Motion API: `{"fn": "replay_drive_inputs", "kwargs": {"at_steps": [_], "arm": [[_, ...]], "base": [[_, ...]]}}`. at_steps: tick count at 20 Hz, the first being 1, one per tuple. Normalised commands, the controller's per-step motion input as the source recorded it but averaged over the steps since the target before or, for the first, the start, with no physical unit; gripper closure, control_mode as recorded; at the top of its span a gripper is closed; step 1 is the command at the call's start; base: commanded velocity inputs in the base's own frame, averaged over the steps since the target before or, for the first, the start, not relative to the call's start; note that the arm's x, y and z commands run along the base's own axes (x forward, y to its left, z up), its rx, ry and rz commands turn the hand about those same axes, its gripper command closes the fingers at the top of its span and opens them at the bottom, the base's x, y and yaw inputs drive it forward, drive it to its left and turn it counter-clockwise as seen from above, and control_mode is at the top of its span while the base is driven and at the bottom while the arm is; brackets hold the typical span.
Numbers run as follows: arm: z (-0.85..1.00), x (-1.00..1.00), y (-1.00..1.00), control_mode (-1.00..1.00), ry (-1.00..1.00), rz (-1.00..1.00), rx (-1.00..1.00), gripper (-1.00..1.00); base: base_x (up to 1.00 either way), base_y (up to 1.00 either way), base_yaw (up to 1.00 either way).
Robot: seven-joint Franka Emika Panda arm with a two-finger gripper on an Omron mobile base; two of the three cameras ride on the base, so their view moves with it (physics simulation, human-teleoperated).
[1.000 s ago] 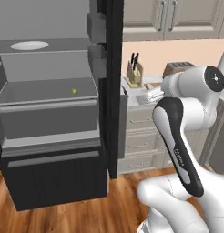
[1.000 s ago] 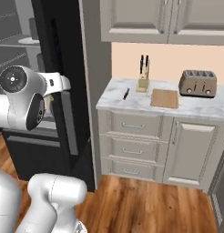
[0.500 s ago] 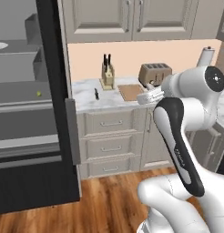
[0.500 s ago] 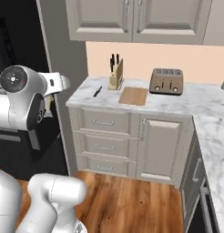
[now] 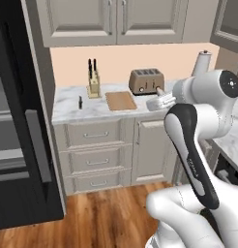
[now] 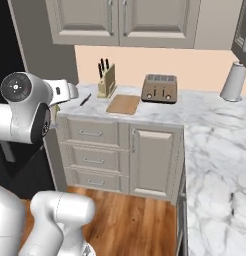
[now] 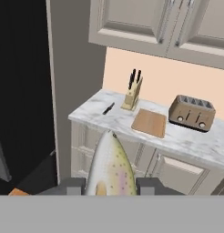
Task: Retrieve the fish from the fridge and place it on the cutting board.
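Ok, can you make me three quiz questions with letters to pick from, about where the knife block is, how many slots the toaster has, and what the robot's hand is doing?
1. The knife block stands where?
A. left of the cutting board
B. on the toaster
C. on the floor

2. How many slots top the toaster?
A. one
B. four
C. nine

3. The gripper is
A. wide open, empty
B. pressing a drawer
C. shut on the fish

Answers: 1 A, it stands on the counter left of the board. 2 B, the hand view shows four slots. 3 C, the fish sits between the fingertips.
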Motion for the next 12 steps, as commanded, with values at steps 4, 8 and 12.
{"fn": "replay_drive_inputs", "kwargs": {"at_steps": [4,8,12], "arm": [[0.0,0.0,0.0,1.0,0.0,0.0,0.0,1.0],[0.0,0.0,0.0,1.0,0.0,0.0,0.0,1.0],[0.0,0.0,0.0,1.0,0.0,0.0,0.0,1.0]], "base": [[0.57,-0.19,0.0],[0.59,-0.11,0.0],[0.62,-0.08,0.0]]}}
